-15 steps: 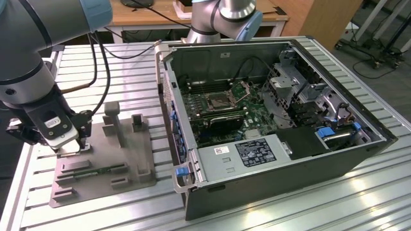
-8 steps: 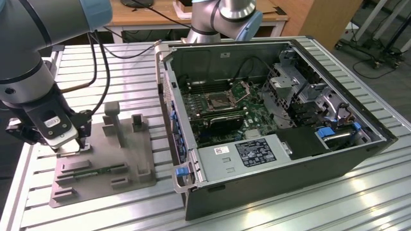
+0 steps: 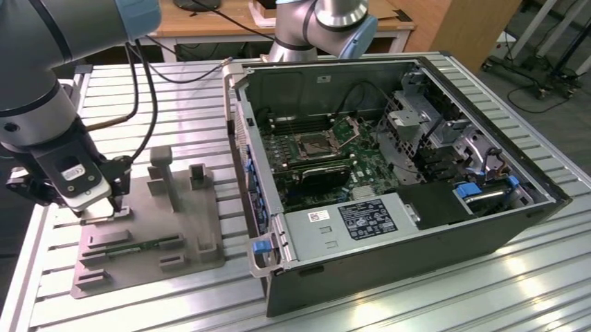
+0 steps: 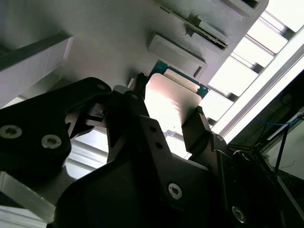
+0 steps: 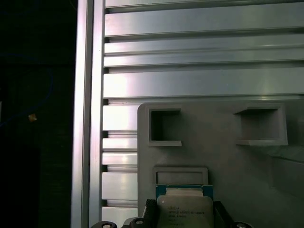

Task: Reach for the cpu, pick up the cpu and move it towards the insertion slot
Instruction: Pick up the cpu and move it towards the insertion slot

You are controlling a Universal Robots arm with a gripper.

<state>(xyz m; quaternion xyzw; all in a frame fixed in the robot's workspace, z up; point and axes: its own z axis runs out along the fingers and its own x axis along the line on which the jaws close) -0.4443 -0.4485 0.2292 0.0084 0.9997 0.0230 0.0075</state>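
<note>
Gripper: lower left of the exterior view, fingers clamped on two opposite edges of the cpu. Cpu: over the grey tray. Insertion slot: frame centre, on the motherboard inside the open computer case, well apart from the gripper.

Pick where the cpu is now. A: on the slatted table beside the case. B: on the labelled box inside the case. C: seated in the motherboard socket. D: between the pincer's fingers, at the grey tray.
D: in the second wrist view the pincer has a finger against each side of the cpu, with the grey tray right behind it.
</note>
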